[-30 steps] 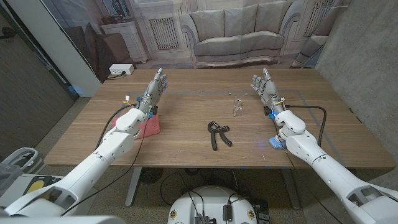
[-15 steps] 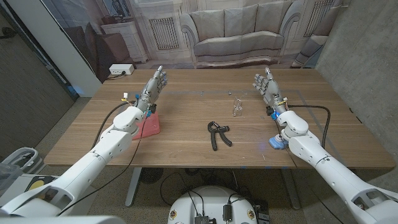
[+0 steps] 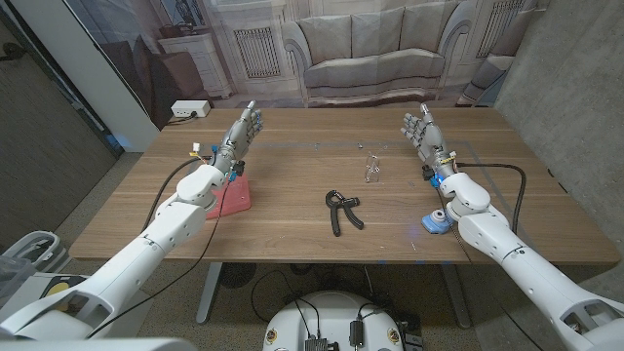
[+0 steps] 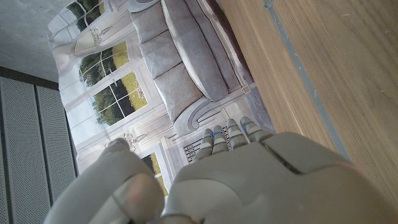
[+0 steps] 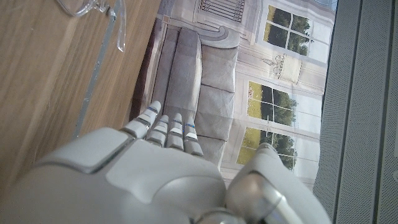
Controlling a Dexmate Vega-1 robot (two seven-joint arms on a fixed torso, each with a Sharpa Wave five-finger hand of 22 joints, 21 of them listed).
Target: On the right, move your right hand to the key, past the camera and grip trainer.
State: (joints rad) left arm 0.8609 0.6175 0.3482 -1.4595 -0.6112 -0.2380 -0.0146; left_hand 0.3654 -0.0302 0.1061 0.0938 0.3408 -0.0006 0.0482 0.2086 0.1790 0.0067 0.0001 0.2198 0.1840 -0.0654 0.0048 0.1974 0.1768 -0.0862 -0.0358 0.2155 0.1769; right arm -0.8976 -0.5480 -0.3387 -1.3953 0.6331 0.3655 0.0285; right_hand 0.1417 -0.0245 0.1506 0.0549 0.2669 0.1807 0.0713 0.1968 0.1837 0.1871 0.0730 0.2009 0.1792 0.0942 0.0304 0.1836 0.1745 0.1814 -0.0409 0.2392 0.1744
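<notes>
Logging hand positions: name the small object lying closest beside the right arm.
The small blue object, beside the right arm near the table's front edge. The black grip trainer lies mid-table; the clear item lies farther back.

1. Small clear glinting object (image 3: 371,166) on the wooden table, right of its middle towards the far edge: too small to identify.
2. Blue round object (image 3: 435,222) near the right edge: beside the right forearm.
3. Pink block (image 3: 232,199) near the left edge: partly hidden by the left arm.

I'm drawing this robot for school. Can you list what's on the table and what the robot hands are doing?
table: wooden
left robot hand: up, fingers apart, holding nothing
right robot hand: up, fingers apart, holding nothing
middle: black grip trainer
by left arm: pink thing
by right arm: small blue thing
behind trainer: small clear thing
</notes>
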